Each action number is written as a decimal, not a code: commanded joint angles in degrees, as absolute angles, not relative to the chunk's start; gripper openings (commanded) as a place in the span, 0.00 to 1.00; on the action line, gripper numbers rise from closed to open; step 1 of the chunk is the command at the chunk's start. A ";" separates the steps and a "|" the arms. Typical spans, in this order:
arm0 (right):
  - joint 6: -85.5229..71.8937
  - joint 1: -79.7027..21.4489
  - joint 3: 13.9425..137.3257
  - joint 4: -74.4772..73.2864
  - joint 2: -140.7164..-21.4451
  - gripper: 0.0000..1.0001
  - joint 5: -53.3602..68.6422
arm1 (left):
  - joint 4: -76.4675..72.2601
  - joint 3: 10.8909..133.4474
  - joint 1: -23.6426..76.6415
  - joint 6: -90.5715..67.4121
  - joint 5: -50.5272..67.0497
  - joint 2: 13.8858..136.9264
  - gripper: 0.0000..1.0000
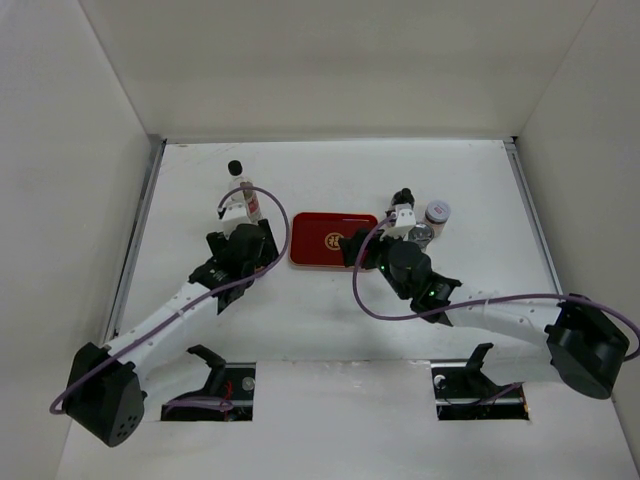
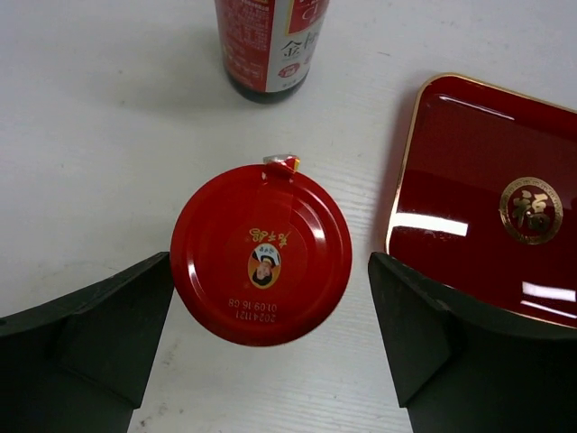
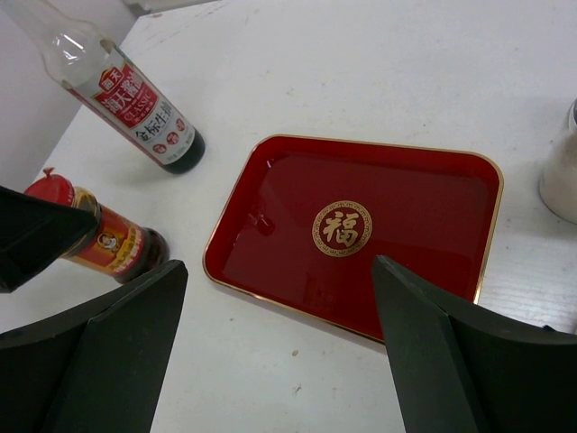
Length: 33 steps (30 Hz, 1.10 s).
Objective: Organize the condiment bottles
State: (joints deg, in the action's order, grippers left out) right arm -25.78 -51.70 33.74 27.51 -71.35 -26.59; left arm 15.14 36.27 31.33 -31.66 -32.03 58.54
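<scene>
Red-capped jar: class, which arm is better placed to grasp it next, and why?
Probably left. The left gripper, open, straddles the red-capped jar; the right gripper is open above the red tray, the jar off to its side.

Tall bottle (image 2: 270, 45) top cut off; tray (image 2: 469, 162) right side cropped; jar (image 3: 563, 171) lid fully in frame.
</scene>
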 commanded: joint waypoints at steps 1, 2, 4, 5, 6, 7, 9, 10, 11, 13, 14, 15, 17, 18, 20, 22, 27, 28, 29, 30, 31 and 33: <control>-25.58 -51.72 34.89 30.67 -71.46 0.90 -26.10 | 9.94 35.33 29.31 -31.11 -29.88 59.58 0.83; -25.49 -51.72 34.89 30.67 -71.19 0.90 -26.10 | 9.50 35.25 28.96 -31.11 -30.23 60.20 0.79; -25.49 -51.72 34.72 30.76 -70.75 0.91 -26.10 | 8.79 35.33 28.52 -31.03 -30.50 61.34 0.76; -25.58 -51.72 34.54 30.85 -70.75 0.91 -26.10 | 8.62 35.77 28.43 -30.59 -30.85 62.04 0.75; -25.66 -51.72 34.45 30.85 -70.84 0.91 -26.10 | 8.61 36.29 28.52 -29.98 -31.55 62.57 0.72; -25.75 -51.72 34.45 30.85 -71.01 0.91 -26.10 | 8.35 36.65 29.13 -29.45 -32.68 63.01 0.68; -25.49 -51.72 34.80 30.41 -71.19 0.91 -26.10 | 6.86 36.91 30.79 -28.22 -35.58 63.28 0.53; -25.31 -51.72 34.89 30.41 -71.19 0.91 -26.10 | 6.25 37.18 31.85 -27.86 -36.55 63.11 0.46; -25.23 -51.72 34.72 30.76 -71.10 0.91 -26.10 | 6.07 37.96 32.73 -27.43 -37.17 62.93 0.41; -25.49 -51.55 34.45 30.85 -71.02 0.91 -26.10 | 6.76 40.50 34.40 -26.29 -38.05 62.14 0.35; -25.66 -51.37 34.37 30.85 -70.93 0.91 -26.10 | 6.68 41.74 35.28 -25.67 -38.67 61.62 0.33; -25.84 -51.37 34.28 30.85 -70.84 0.91 -26.19 | 6.07 42.71 36.16 -25.23 -39.19 61.00 0.33; -25.84 -51.37 34.28 30.85 -70.49 0.91 -26.19 | 5.02 45.16 37.22 -24.96 -39.20 60.99 0.31; -25.84 -51.37 34.28 30.85 -70.49 0.91 -26.28 | 4.23 46.39 37.48 -24.87 -38.68 61.69 0.31; -25.84 -51.11 34.19 31.11 -71.10 0.91 -26.63 | 2.38 49.29 38.01 -24.09 -37.27 64.41 0.31; -26.01 -50.84 34.36 30.41 -71.54 0.91 -26.72 | -0.25 51.84 38.10 -23.03 -35.95 67.75 0.31; -26.10 -50.32 33.84 30.67 -70.67 0.91 -27.07 | -7.38 57.38 37.84 -21.97 -32.35 77.50 0.30; -26.10 -50.05 33.58 30.67 -70.23 0.91 -27.16 | -8.17 58.52 37.66 -21.89 -31.39 79.35 0.30; -26.02 -49.88 33.49 30.41 -69.79 0.91 -27.16 | -8.70 59.41 37.49 -21.80 -30.77 80.84 0.30; -25.84 -49.79 33.31 30.24 -69.09 0.91 -27.25 | -9.57 60.63 37.14 -21.80 -29.89 83.12 0.30; -25.75 -49.61 33.05 30.23 -68.30 0.91 -27.51 | -10.02 61.34 36.87 -21.71 -29.36 84.36 0.30; -25.75 -49.09 32.44 30.32 -66.98 0.91 -28.30 | -10.28 63.36 36.69 -21.80 -28.48 87.35 0.30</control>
